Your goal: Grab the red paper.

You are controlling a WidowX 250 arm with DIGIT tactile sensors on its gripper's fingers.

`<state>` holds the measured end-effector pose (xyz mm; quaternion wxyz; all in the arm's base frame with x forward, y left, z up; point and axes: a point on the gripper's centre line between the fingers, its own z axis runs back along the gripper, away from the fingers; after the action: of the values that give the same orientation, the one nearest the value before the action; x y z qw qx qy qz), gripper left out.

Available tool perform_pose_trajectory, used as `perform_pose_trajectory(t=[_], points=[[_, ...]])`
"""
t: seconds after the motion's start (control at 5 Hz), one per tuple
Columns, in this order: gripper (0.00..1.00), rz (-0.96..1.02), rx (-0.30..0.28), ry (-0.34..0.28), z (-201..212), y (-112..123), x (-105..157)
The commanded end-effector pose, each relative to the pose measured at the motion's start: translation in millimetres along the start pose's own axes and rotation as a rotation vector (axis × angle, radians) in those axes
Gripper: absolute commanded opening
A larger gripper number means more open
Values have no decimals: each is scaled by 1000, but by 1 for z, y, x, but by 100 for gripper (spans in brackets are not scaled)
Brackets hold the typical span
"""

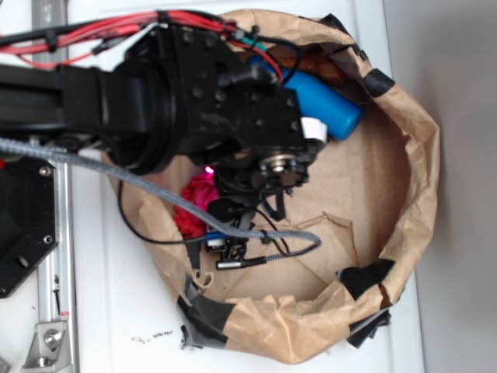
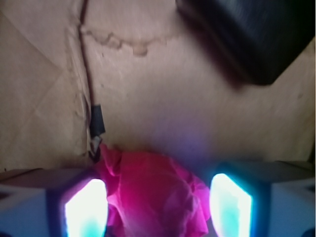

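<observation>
A: Where does the red paper (image 2: 153,195) sit relative to the gripper (image 2: 158,205)?

B: Wrist view: wad lies between the two glowing fingers (image 2: 86,207), roughly centred, a little toward the left one. Jaws stand apart, one either side; whether the pads touch the paper yet, cannot tell, edges are blurred

A: And from outside?

B: Exterior view: red paper (image 1: 198,203) only partly seen, under the arm's black body, on the floor of the brown paper lining (image 1: 365,194). Gripper (image 1: 233,241) comes down onto it from above. Blue bottle (image 1: 330,102) lies well apart from the wad, against the far wall of the lining, clear of the jaws

A: Long axis of the wad?

B: None to speak of; a crumpled lump, so jaw angle matters little

A: Judgement on the coming move?

B: Wad is already inside the span. Closing straight in should catch it; soft paper will crush, not slip. No sideways correction looks needed
</observation>
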<state>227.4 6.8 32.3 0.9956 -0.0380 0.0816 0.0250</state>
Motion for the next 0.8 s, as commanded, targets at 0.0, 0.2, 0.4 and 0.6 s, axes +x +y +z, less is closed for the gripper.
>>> perform_pose_trajectory(t=[0.0, 0.2, 0.4, 0.6], points=[[0, 37, 94, -179, 66, 15, 2], [0, 42, 71, -273, 105, 13, 7], [0, 37, 61, -323, 123, 12, 11], [0, -57, 57, -422, 143, 2, 7]])
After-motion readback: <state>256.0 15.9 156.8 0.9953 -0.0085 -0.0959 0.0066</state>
